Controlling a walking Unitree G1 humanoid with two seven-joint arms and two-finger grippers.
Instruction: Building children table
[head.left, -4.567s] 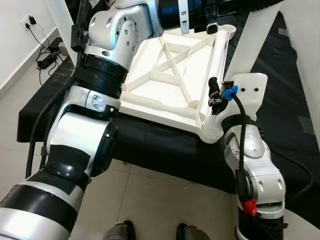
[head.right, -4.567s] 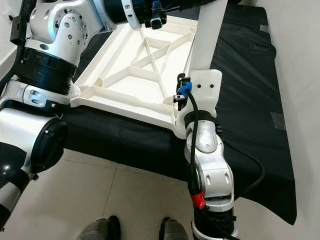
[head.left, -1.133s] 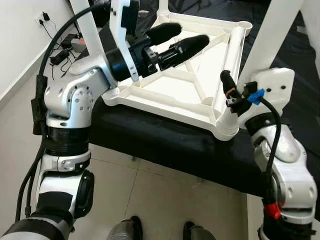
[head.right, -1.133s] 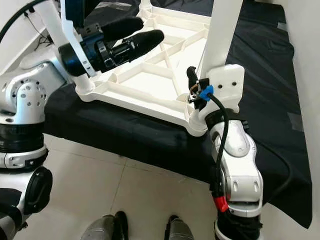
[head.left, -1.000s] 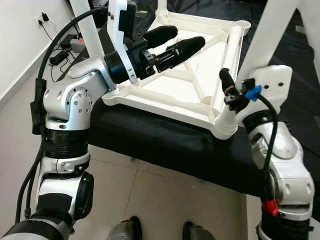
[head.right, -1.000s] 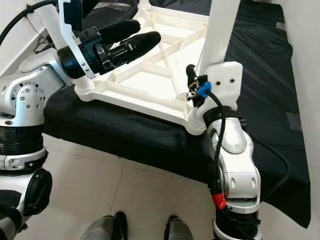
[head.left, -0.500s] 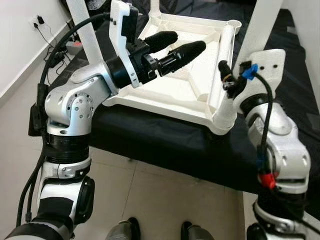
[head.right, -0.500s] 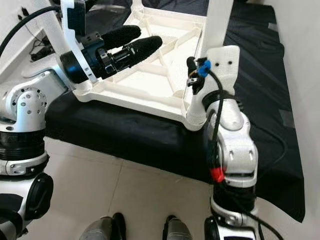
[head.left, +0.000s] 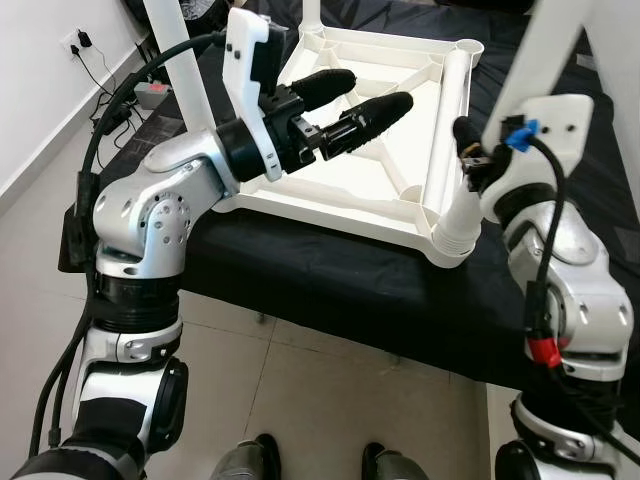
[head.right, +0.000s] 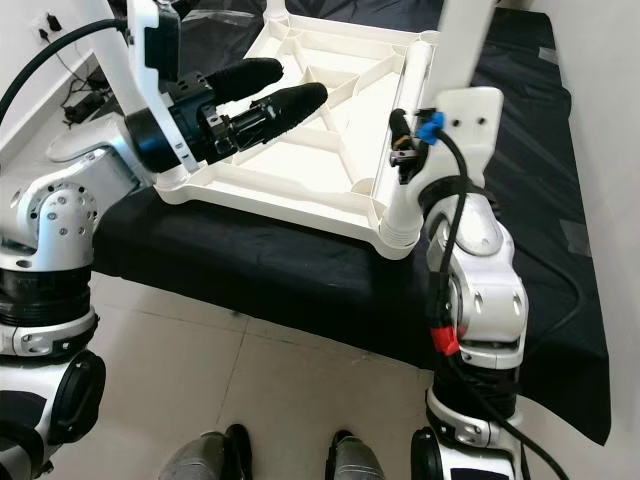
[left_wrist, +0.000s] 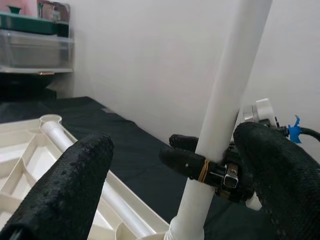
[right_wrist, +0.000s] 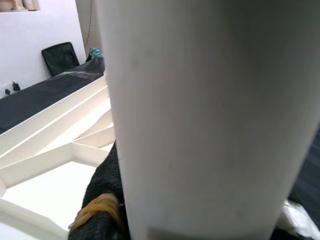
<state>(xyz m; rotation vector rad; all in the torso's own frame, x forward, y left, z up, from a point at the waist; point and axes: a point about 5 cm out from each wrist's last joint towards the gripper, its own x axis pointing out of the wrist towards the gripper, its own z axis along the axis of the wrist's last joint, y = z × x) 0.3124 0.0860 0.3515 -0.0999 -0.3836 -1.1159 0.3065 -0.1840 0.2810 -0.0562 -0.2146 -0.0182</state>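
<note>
White plastic tabletop (head.left: 365, 140) lies upside down on a worktop (head.left: 330, 275) draped in black cloth, its ribbed underside facing up. Near edge of the tabletop sits close to the worktop's front edge.

White table leg (head.right: 440, 110) stands upright in the socket at the near right corner of the tabletop. Another white leg (head.left: 180, 70) rises at the near left corner, and a third (head.left: 311, 14) at the far side.

Right claw (left_wrist: 210, 167) is clamped round the near right leg, low down, just above the socket; in the left wrist view one black finger (left_wrist: 182, 156) wraps across the leg's front. The right wrist view is pressed up against the leg's white surface.

Left claw (head.left: 355, 95) hovers over the middle of the tabletop's underside, pointing toward the right-hand leg. Its two black fingers (head.left: 375, 110) are spread apart with nothing between them, not touching the tabletop.

On the floor to the left, by the wall: a power strip (head.left: 155, 90) and dark cables (head.left: 105, 55) running to a wall socket. Pale floor tiles (head.left: 320, 400) in front of the worktop; a person's dark shoes (head.left: 245, 462) at the bottom.
</note>
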